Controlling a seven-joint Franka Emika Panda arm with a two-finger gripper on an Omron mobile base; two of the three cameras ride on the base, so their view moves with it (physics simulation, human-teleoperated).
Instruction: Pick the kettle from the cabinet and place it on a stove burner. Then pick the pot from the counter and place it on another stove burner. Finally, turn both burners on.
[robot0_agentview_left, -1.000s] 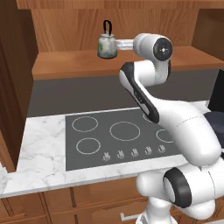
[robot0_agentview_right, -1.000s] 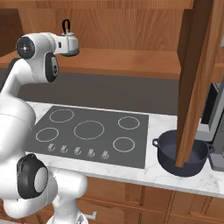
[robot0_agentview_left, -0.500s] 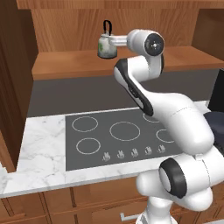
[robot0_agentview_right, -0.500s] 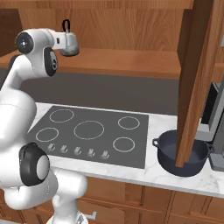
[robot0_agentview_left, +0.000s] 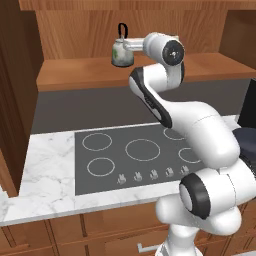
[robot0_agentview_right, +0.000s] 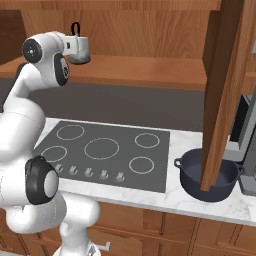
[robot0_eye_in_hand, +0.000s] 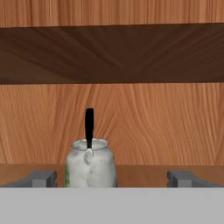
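Between our wide-open, empty jaws, left of centre, sat the kettle; closing off-centre risked tipping it off the shelf.

Kettle upright on cabinet shelf — hand at it, stove bare below

The kettle is pale silvery grey with a faint green tinge and a black loop handle. The cabinet is warm brown wood with streaky grain, darker under its upper board. The worktop is white marble with grey veins, around a dark grey cooktop marked with thin white rings. The pot is dark blue-grey. The claw has grey fingertips.
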